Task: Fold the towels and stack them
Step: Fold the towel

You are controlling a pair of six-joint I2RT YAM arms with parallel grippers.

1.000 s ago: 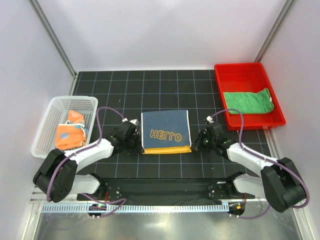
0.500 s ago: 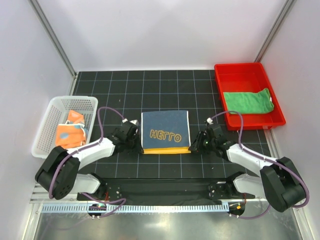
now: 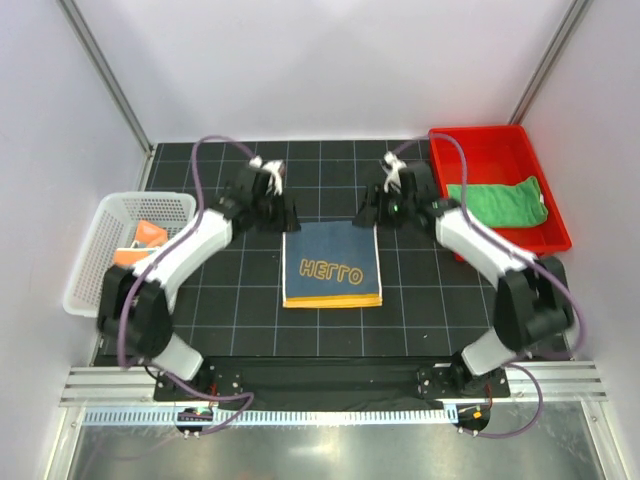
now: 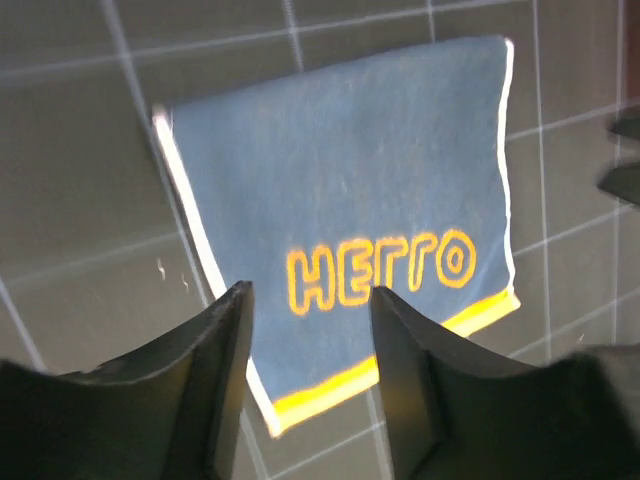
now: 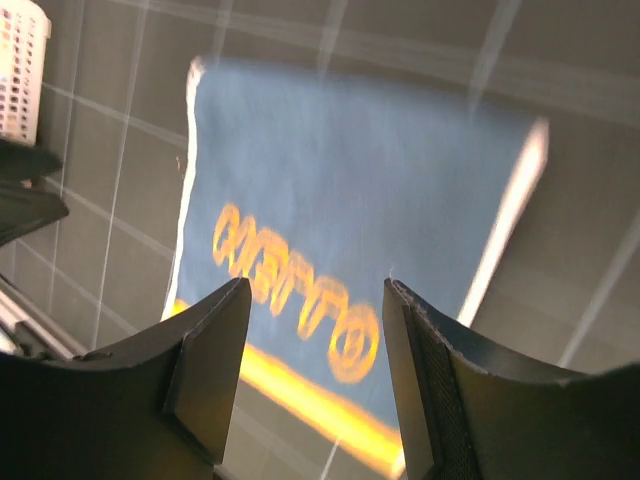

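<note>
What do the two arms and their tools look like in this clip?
The left arm and right arm have white links, black joints and a looping purple cable each. The left tool and right tool each have two dark, tapered fingers.

A robot lab's test cell: plain white walls on metal posts enclose a black gridded desk, with the left arm and right arm bolted on.

Matt, short-napped blue cloth towel on a matt black gridded mat; far right, fuzzy green cloth towel in a glossy red plastic tray; left, a white perforated plastic basket.
</note>
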